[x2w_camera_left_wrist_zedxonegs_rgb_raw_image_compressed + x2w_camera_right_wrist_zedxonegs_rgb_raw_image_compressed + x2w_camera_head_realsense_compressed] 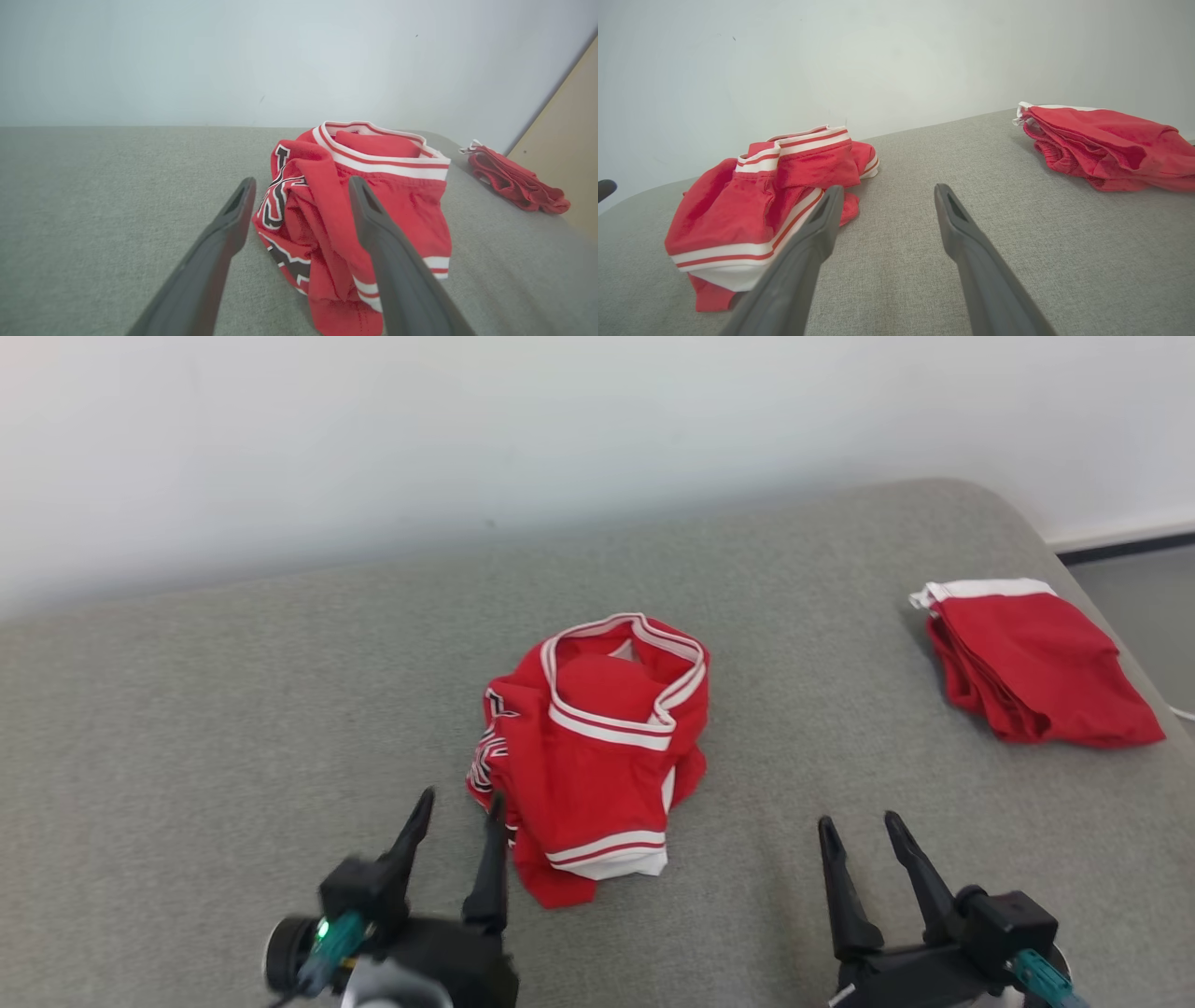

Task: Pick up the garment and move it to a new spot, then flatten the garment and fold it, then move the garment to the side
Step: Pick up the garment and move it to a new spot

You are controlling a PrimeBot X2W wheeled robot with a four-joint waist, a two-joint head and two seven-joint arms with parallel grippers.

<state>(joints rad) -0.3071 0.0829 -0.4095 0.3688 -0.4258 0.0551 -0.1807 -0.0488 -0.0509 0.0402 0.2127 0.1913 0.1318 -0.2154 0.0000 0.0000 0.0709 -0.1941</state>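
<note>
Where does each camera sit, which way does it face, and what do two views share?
Head view: high, looking forward and down at the crumpled red garment on the grey cushion; left hand and right hand show.
Left wrist view: low, along its own fingers, toward the garment.
Right wrist view: low, its fingers over bare cushion.
Shared: all show the folded red clothing.

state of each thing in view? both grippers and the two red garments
crumpled garment, bunched in a heap, not flattened or folded
folded garment, folded in layers, lying at the far right
left gripper, open, holding nothing, fingers at the crumpled garment's near left edge
right gripper, open, holding nothing, over the bare grey surface
</note>
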